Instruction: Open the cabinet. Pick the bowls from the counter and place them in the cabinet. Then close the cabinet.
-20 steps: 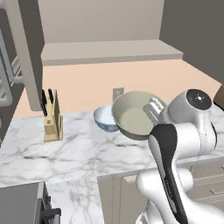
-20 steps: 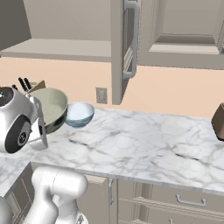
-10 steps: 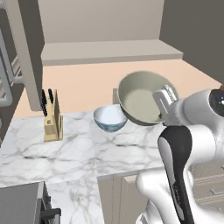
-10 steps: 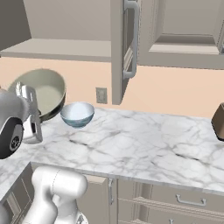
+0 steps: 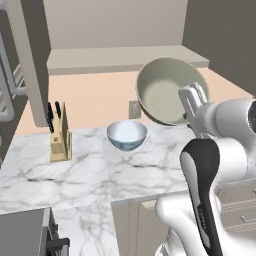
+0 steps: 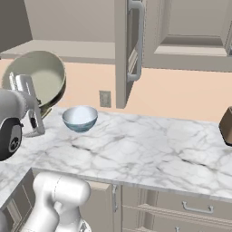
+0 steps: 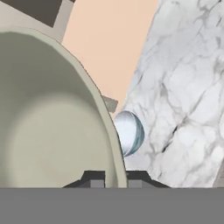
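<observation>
Left base view: the olive bowl is up in the air, tipped on edge with its hollow facing the camera, well above the counter. The fingers are clamped on its rim at the lower right, and the white arm runs down from there to the bottom right corner. The blue bowl sits upright on the counter, below and left of the lifted bowl and apart from it. A knife block stands on the counter further left, near the wall. A wall outlet shows just behind the blue bowl. The cabinet above is open, its beige shelf bare, with one door swung out on the left.

Right base view: the olive bowl hangs at the left, level with the bottom edge of the open cabinet, with the fingers on its near rim. The blue bowl rests on the counter to its lower right. The other cabinet door stands edge-on, its bar handle facing the camera.

Hand view: the olive bowl takes up the left half, its rim pinched between the fingers; the blue bowl lies beyond on the counter.
</observation>
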Available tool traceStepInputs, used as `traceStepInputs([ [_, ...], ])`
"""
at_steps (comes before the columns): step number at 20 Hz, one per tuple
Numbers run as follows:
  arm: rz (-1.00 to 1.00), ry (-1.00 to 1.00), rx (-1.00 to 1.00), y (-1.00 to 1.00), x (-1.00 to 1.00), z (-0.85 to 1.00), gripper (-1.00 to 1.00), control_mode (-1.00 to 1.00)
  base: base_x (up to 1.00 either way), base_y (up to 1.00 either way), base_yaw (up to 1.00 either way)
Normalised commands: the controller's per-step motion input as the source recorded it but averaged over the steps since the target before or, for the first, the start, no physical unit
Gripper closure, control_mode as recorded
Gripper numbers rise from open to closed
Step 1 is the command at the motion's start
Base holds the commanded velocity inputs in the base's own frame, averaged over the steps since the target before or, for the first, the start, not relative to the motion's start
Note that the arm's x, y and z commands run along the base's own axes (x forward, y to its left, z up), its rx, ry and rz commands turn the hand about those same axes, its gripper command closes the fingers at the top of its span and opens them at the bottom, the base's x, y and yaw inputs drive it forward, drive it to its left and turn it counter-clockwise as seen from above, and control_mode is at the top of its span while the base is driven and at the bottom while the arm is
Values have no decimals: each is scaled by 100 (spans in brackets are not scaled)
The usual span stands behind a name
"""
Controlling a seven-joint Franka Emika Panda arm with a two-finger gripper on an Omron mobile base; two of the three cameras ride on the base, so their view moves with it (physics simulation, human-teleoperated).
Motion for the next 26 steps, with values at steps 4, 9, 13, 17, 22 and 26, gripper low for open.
traceStepInputs([
  [4, 0, -19, 0, 0, 27, 26, 100, -100, 0, 0, 0],
  [9, 0, -17, 2, 32, 37, 14, 100, -100, 0, 0, 0],
  [13, 0, -8, 3, 35, 36, 27, 100, -100, 0, 0, 0],
  [17, 0, 9, 0, 14, 38, 57, 100, -100, 0, 0, 0],
  [22, 0, 14, 0, 5, 29, 46, 100, -100, 0, 0, 0],
  [26, 2, 10, 1, 6, 13, 27, 100, -100, 0, 0, 0],
])
